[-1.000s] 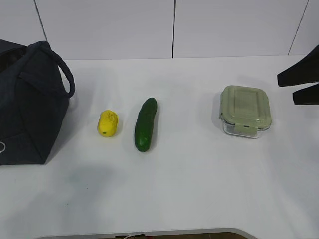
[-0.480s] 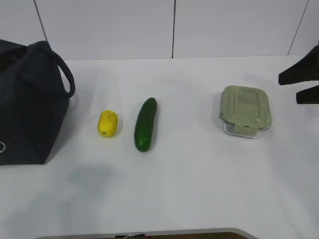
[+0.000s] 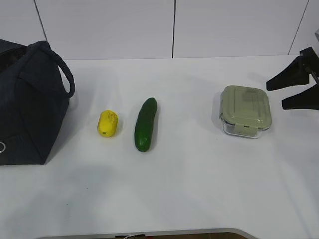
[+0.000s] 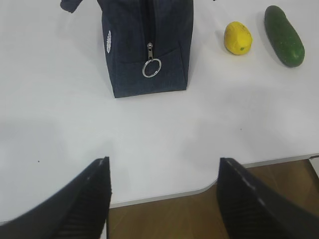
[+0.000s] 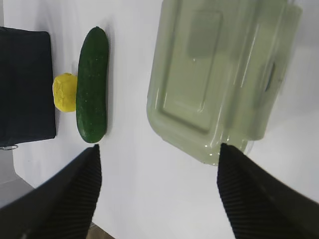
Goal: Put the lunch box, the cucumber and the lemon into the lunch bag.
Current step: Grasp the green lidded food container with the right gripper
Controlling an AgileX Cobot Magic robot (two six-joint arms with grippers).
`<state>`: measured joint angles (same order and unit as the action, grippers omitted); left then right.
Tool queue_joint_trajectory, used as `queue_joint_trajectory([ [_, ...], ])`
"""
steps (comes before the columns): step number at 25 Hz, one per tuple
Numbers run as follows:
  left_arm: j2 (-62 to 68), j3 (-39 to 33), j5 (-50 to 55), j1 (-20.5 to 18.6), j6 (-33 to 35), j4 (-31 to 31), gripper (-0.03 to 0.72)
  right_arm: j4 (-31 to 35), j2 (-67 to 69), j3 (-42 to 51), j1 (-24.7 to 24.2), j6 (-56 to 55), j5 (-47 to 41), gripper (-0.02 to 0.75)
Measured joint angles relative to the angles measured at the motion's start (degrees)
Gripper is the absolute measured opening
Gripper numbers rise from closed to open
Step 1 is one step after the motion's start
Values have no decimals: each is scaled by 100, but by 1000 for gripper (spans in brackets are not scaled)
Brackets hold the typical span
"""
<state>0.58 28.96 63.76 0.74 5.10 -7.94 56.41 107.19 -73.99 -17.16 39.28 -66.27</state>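
Advancing from the right edge, my right gripper now hangs spread and empty beside the lunch box. Left gripper spread, apparently above the counter edge. Lemon and cucumber lie beside the lunch bag.

Lunch bag: one. Lemon: one. Cucumber: one. Lunch box: one. All on one bench.
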Motion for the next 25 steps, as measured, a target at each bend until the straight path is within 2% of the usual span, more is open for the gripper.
queue_joint_trajectory([
  [10, 0, 0, 0, 0, 0, 0, 484, -795, 393, -260, 0, -186, 78, 572],
  [18, 0, 0, 0, 0, 0, 0, 484, -100, 729, -269, 0, -197, 234, 571],
  [25, 0, 0, 0, 0, 0, 0, 475, -20, 1050, -361, 0, 4, 356, 571],
])
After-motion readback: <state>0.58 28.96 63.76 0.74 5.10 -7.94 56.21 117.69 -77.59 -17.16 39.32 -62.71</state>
